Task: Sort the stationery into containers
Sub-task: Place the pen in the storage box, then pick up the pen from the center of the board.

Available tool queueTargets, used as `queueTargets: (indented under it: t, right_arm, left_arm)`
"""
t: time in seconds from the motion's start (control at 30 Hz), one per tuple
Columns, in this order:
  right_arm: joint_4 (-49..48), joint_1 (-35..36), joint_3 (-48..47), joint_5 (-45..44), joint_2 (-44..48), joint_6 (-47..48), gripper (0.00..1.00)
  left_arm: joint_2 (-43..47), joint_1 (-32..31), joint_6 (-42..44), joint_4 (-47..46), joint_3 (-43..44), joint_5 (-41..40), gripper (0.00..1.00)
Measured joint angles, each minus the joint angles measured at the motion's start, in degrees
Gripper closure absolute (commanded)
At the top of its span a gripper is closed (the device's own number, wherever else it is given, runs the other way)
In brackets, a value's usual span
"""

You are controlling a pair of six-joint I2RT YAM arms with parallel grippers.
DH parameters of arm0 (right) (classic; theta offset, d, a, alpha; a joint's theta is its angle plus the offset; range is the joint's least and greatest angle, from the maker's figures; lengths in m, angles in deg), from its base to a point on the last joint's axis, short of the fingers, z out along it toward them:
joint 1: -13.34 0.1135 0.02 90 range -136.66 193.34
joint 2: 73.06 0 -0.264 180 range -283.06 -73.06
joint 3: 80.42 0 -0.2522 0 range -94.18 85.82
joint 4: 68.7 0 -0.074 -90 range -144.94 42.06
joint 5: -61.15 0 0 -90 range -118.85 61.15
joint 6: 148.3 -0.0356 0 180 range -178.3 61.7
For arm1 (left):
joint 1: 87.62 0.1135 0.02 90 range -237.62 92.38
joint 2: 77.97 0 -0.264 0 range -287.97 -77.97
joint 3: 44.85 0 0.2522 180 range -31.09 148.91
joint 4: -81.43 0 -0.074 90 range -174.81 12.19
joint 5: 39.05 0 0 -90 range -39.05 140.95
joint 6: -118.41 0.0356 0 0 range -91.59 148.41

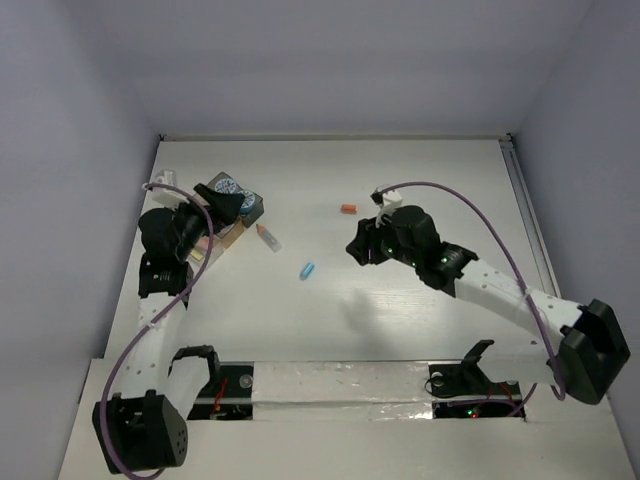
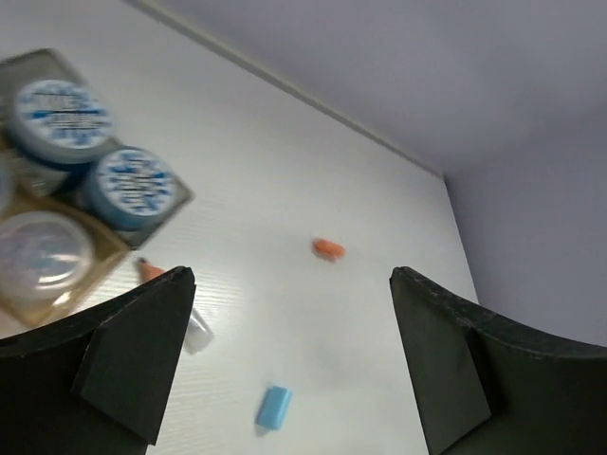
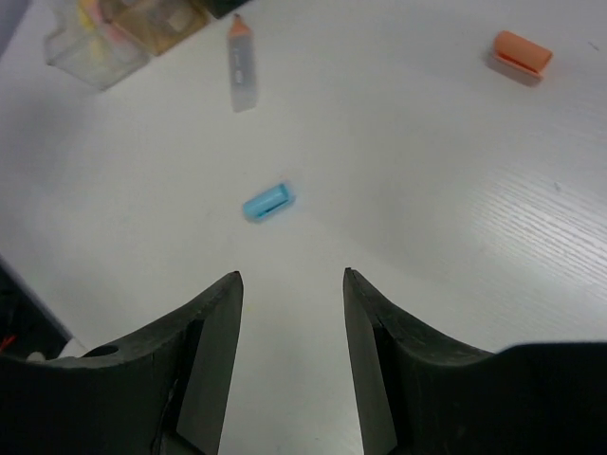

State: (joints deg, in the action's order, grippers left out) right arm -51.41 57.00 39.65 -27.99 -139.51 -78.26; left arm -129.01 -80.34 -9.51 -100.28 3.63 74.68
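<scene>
A blue eraser block [image 1: 307, 270] lies on the white table between the arms; it also shows in the left wrist view [image 2: 273, 406] and the right wrist view [image 3: 267, 202]. An orange eraser [image 1: 349, 209] lies further back, seen too from the left wrist [image 2: 328, 248] and the right wrist [image 3: 522, 52]. A short pen [image 1: 268, 237] [image 3: 242, 64] lies beside the containers [image 1: 232, 222]. Two round blue-patterned tubs [image 2: 63, 118] [image 2: 133, 185] sit in the dark grey box [image 2: 178, 203]. My left gripper [image 1: 228, 203] [image 2: 289, 275] is open and empty over the containers. My right gripper [image 1: 358, 250] [image 3: 292, 275] is open and empty, right of the blue eraser.
A translucent cup [image 2: 38, 251] sits in the tan tray [image 2: 90, 277]. A clear plastic tray [image 3: 90, 47] holds pastel pieces at the cluster's near side. Walls close the table at the back and both sides. Taped boards run along the near edge [image 1: 350, 385].
</scene>
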Motion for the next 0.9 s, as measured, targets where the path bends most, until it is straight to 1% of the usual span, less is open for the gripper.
queueTargets:
  t: [0.13, 0.2, 0.33, 0.47, 0.6, 0.73, 0.9]
  right_arm:
    - [2.6, -3.1, -5.0, 2.8, -8.0, 1.8, 0.47]
    - [3.4, -3.6, -8.5, 5.4, -12.5, 2.8, 0.43]
    - [3.3, -3.4, -17.2, 10.8, -23.4, 4.4, 0.35]
    - [3.8, -2.8, -28.3, 13.5, -36.0, 5.6, 0.31]
    - [4.1, -2.3, -40.5, 14.5, -48.7, 6.4, 0.29]
    - [5.7, -1.2, -49.8, 13.7, -58.4, 7.6, 0.28]
    - [11.4, 1.8, -61.8, 10.2, -68.1, 10.1, 0.27]
  left_arm:
    - [2.5, -6.7, 5.9, 0.8, 1.0, 5.9, 0.18]
    - [4.1, -9.7, 9.1, 2.6, 1.0, 7.9, 0.18]
    - [7.8, -13.2, 12.9, 5.7, 1.1, 8.8, 0.19]
    - [9.6, -18.2, 16.4, 10.0, 4.1, 5.6, 0.18]
    - [11.7, -22.9, 19.7, 13.8, 6.3, 0.3, 0.17]
    - [15.1, -25.7, 21.7, 15.7, 6.9, -2.9, 0.17]
    - [17.3, -27.9, 23.1, 16.4, 7.5, -5.7, 0.17]
